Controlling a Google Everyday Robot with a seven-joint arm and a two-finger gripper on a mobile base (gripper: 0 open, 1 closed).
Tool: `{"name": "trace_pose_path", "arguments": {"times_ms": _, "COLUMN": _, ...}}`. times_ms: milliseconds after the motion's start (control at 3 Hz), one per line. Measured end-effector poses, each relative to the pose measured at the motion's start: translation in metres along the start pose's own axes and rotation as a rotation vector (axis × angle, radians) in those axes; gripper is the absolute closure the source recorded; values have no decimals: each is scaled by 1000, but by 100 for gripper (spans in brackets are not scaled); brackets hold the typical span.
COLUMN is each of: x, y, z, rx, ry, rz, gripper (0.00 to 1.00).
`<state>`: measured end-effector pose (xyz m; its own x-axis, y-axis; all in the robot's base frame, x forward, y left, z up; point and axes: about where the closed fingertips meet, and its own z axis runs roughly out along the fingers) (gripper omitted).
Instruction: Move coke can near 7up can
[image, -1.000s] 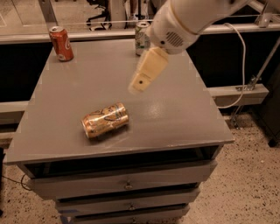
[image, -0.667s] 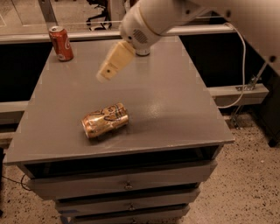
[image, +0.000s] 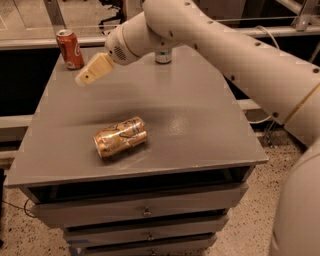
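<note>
Counter (image: 200, 125) carries three cans. Arm (image: 225, 45) reaches across the back. Gold-orange can (image: 120, 136) lies on its side mid-counter, not part of the task. Coke can (image: 70, 48) is upright at the back-left corner, well apart from the 7up can (image: 163, 57) at back centre, half hidden by the arm. Pincer (image: 86, 76) hovers near the coke can, not touching; apart or together, can't tell. Grasp and move not yet done.

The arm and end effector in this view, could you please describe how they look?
The arm is thick, rounded and off-white, dotted with small dark holes, with one thin yellowish band. The end effector, hovering near the coke can over the table, is a tan tapered wedge.
</note>
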<state>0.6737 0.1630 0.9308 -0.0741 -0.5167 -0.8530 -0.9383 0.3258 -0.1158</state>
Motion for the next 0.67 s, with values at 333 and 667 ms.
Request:
{"name": "trace_pose_path", "arguments": {"times_ms": 333, "x": -12, "y": -14, "z": 0, "rx": 52, "ry": -50, "rz": 1, "gripper": 0}}
{"name": "trace_pose_path", "arguments": {"times_ms": 667, "x": -12, "y": -14, "z": 1, "rx": 51, "ry": -50, "rz": 1, "gripper": 0}}
